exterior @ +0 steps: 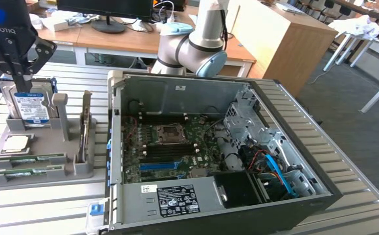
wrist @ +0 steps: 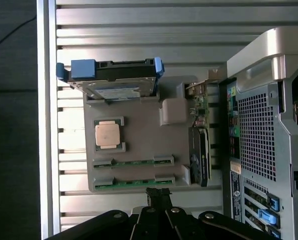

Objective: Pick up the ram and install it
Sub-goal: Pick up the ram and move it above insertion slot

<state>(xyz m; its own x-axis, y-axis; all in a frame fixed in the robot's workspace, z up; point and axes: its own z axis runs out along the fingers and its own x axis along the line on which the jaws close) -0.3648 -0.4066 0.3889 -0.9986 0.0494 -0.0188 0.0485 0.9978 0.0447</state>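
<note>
2 RAM sticks [exterior: 29,157] lie in a grey holder [exterior: 46,181] on the slatted metal table [exterior: 39,205] (office desks [exterior: 111,41] far behind); the gripper [exterior: 11,68] hovers above, closed and empty.

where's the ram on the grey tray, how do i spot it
Left of the open computer case in the exterior view sits a grey tray. The ram is the pair of long thin green sticks lying in slots at its near end, beside the square silver processor; the blue-labelled hard drive stands upright farther back.
</note>
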